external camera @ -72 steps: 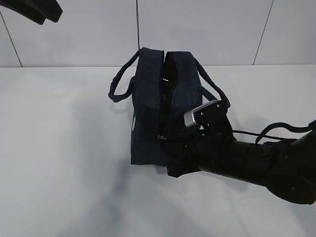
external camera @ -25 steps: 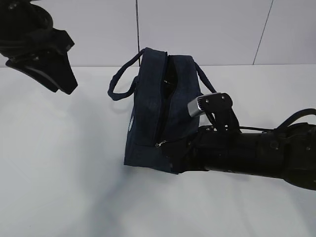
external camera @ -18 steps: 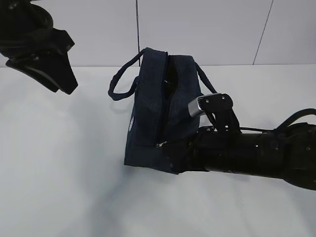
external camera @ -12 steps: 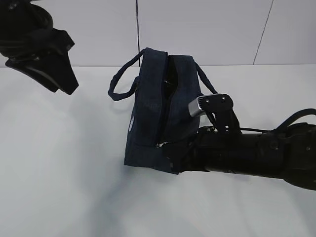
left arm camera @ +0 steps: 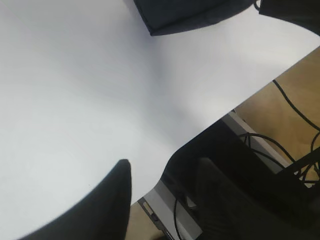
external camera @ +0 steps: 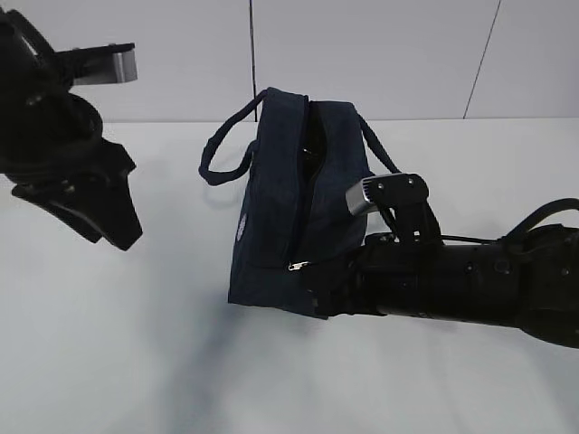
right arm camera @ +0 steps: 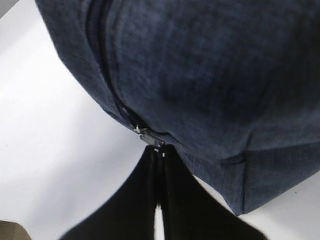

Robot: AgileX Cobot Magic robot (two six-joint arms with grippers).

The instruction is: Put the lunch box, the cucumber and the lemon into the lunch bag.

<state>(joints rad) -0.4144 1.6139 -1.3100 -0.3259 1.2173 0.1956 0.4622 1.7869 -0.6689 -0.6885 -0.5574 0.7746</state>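
Left claw (left arm camera: pixel 160 200): up at the far left of the exterior view, clear of the surface and well apart from the bag. In the left wrist view its two dark fingers (left arm camera: pixel 107 205) stand apart with a plain gap between them, nothing in the gap. Open.
Surface (external camera: pixel 118 344): white and flat; its near edge shows in the left wrist view, with floor and cables beyond.
Lunch bag (external camera: pixel 271 217): dark navy fabric, standing near the middle of the surface, slightly tilted. One loop handle (external camera: pixel 222 154) hangs off the left side, a second one (external camera: pixel 380 154) off the right.
Zipper (external camera: pixel 298 199): runs along the top of the bag and down its near end. The far part gapes open on a dark inside; what lies inside cannot be made out.
Zipper slider (right arm camera: pixel 150 136): small metal piece at the near lower end of the zipper line, just beside the tips of the right claw.
Right claw (right arm camera: pixel 159 167): low at the near end of the bag, reaching in from the right. Fingers (right arm camera: pixel 137 195) pressed together, no gap. Closed; the tips meet right at the slider, but whether the pull tab is pinched cannot be told.
Right arm (external camera: pixel 461 289): black, lying low across the right side of the surface, touching the bag's near right corner.
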